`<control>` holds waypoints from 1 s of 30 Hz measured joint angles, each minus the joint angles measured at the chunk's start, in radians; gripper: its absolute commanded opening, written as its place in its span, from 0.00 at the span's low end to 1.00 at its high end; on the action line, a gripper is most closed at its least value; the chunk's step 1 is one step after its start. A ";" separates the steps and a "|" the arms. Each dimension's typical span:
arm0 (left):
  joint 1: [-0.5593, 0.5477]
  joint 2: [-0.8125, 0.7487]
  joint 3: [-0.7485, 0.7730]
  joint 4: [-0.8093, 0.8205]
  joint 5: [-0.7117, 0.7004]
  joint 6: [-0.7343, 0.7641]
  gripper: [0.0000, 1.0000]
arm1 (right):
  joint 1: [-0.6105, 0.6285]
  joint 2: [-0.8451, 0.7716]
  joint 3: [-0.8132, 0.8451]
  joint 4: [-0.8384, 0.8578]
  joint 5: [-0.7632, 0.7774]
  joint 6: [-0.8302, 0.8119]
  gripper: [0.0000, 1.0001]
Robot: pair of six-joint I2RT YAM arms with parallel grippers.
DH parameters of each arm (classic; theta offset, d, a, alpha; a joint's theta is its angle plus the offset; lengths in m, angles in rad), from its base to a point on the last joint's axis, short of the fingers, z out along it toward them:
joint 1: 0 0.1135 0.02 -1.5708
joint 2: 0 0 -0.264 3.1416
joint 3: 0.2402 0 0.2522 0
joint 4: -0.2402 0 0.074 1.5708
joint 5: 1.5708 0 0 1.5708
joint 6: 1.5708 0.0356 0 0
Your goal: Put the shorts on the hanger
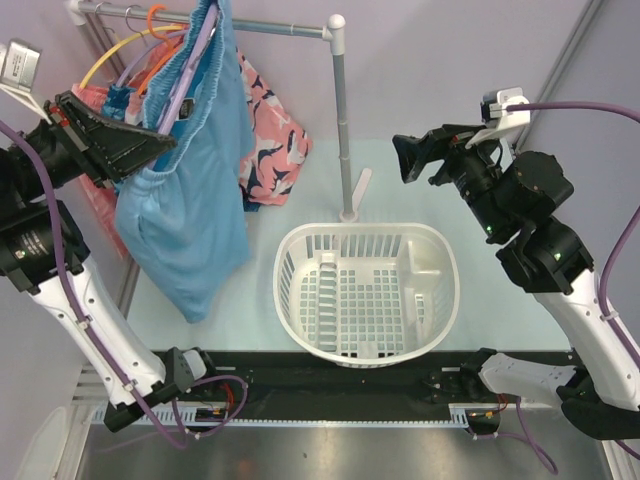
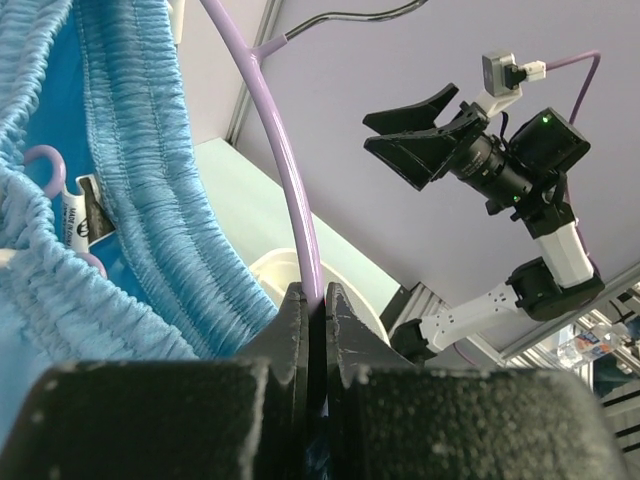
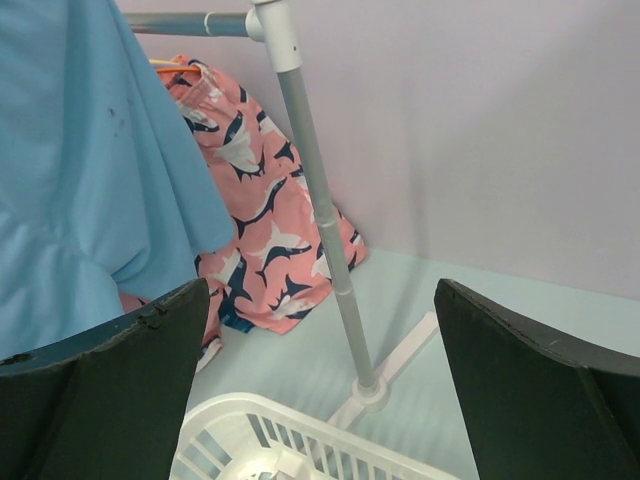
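Observation:
The light-blue shorts (image 1: 190, 210) hang by their elastic waistband from the lavender hanger (image 1: 196, 62) at the upper left, just below the rail. My left gripper (image 1: 160, 140) is shut on the hanger's thin arm. In the left wrist view its jaws (image 2: 316, 300) pinch the lavender hanger (image 2: 288, 180), with the gathered waistband of the shorts (image 2: 140, 200) draped to their left. Off to the right, my right gripper (image 1: 405, 160) is raised and open, holding nothing. In the right wrist view the shorts (image 3: 90, 180) fill the left, beyond that open gripper (image 3: 320, 340).
A white basket (image 1: 365, 290) sits mid-table. The grey rack pole (image 1: 343, 130) stands behind it on a white foot. Pink patterned shorts (image 1: 270, 140) hang behind the blue shorts. An orange hanger (image 1: 160, 55) and a yellow hanger (image 1: 105, 60) hang on the rail.

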 measured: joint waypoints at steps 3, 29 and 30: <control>0.012 -0.002 -0.003 0.014 0.014 -0.007 0.00 | -0.005 0.002 -0.010 0.000 -0.006 0.000 1.00; -0.216 0.010 -0.514 -0.004 -0.317 -0.088 0.01 | -0.055 0.015 -0.063 -0.001 -0.038 0.008 1.00; -0.221 0.034 -0.490 -0.003 -0.346 -0.095 0.01 | -0.058 0.015 -0.064 -0.001 -0.040 0.008 1.00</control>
